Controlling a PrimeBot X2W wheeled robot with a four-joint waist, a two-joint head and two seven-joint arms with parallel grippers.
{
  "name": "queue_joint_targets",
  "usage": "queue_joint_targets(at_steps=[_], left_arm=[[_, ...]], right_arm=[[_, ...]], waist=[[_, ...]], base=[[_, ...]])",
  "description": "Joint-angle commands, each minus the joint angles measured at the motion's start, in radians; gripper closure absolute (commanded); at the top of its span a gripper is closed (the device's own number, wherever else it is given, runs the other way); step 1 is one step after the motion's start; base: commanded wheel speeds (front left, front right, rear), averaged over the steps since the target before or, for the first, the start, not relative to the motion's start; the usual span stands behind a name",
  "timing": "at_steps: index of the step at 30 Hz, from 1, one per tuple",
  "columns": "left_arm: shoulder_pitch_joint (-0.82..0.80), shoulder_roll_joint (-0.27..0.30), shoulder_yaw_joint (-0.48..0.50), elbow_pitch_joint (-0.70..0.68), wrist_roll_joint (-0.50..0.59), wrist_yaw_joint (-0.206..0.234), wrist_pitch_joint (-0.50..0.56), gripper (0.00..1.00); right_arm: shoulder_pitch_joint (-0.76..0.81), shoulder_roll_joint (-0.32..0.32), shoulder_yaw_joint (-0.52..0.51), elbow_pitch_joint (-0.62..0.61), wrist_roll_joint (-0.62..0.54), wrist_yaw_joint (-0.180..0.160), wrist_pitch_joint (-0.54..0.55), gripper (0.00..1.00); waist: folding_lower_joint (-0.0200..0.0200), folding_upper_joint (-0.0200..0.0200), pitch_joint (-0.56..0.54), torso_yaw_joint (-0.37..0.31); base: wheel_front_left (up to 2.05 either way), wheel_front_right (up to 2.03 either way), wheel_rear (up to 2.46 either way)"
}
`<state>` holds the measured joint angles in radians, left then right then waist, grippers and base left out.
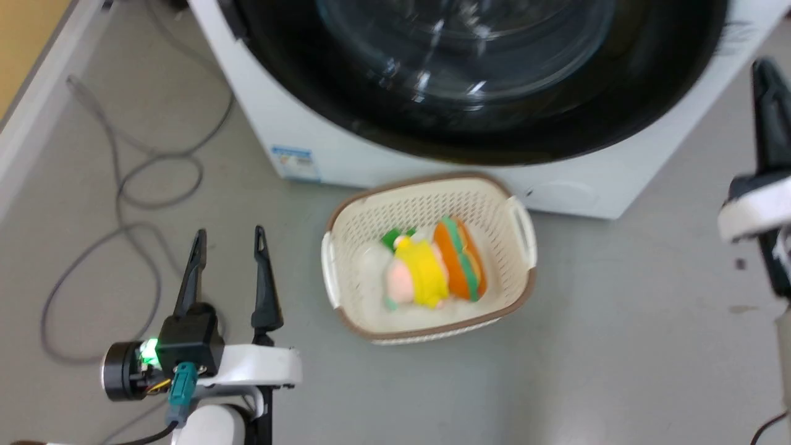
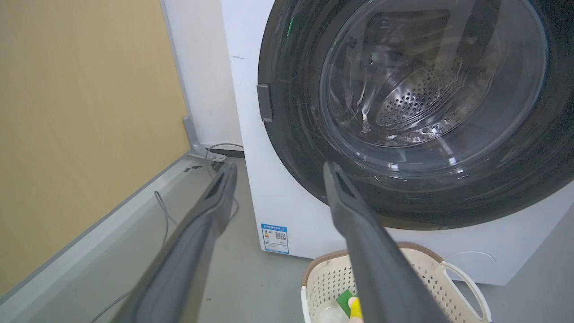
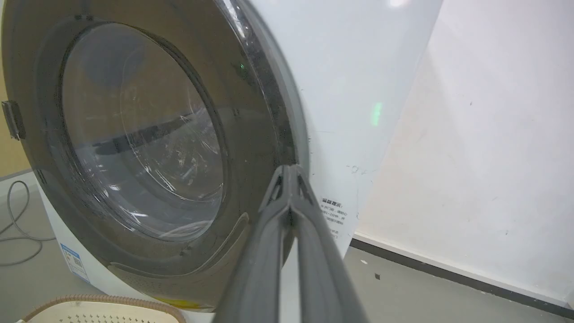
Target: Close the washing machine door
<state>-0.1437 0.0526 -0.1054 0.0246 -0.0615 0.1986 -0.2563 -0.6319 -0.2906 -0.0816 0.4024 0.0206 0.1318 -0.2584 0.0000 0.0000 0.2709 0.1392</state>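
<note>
The washing machine (image 1: 346, 154) is a big white front-loader at the top of the head view. Its door (image 1: 482, 133), round and black-rimmed with a bulging glass window (image 2: 426, 80), lies flat against the white front (image 2: 251, 170); no gap shows at its rim (image 3: 269, 112). My left gripper (image 1: 230, 232) hangs open over the floor, left of the basket and well short of the door, with nothing between its fingers (image 2: 281, 166). My right gripper (image 1: 765, 71) is shut on nothing (image 3: 290, 169), its tips close to the door's right edge.
A cream perforated basket (image 1: 426, 204) holding soft toys (image 1: 432, 272) stands on the floor right in front of the washing machine. Grey cables (image 1: 123, 185) loop over the floor at the left. A yellow panel (image 2: 80, 112) bounds the left, a white wall (image 3: 484, 157) the right.
</note>
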Motion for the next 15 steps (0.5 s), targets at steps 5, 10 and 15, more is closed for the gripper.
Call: queue_joint_targets(at_steps=[5,10,15], left_arm=[[0.041,0.010,0.020,0.011,0.023,-0.014,-0.006,0.00],[0.085,0.013,0.031,0.014,0.032,-0.014,-0.006,0.00],[0.132,0.016,0.038,0.021,0.037,-0.015,-0.006,0.00]], right_arm=[[0.124,0.069,-0.030,-0.104,-0.030,-0.001,-0.003,1.00],[0.243,0.134,-0.043,-0.183,-0.034,-0.001,-0.003,1.00],[0.361,0.197,-0.051,-0.229,-0.039,-0.001,-0.003,1.00]], waist=[[0.0000,0.0000,-0.107,-0.095],[0.0000,0.0000,-0.162,-0.140],[0.0000,0.0000,-0.210,-0.169]], base=[[0.00,0.00,0.00],[0.00,0.00,0.00],[0.00,0.00,0.00]])
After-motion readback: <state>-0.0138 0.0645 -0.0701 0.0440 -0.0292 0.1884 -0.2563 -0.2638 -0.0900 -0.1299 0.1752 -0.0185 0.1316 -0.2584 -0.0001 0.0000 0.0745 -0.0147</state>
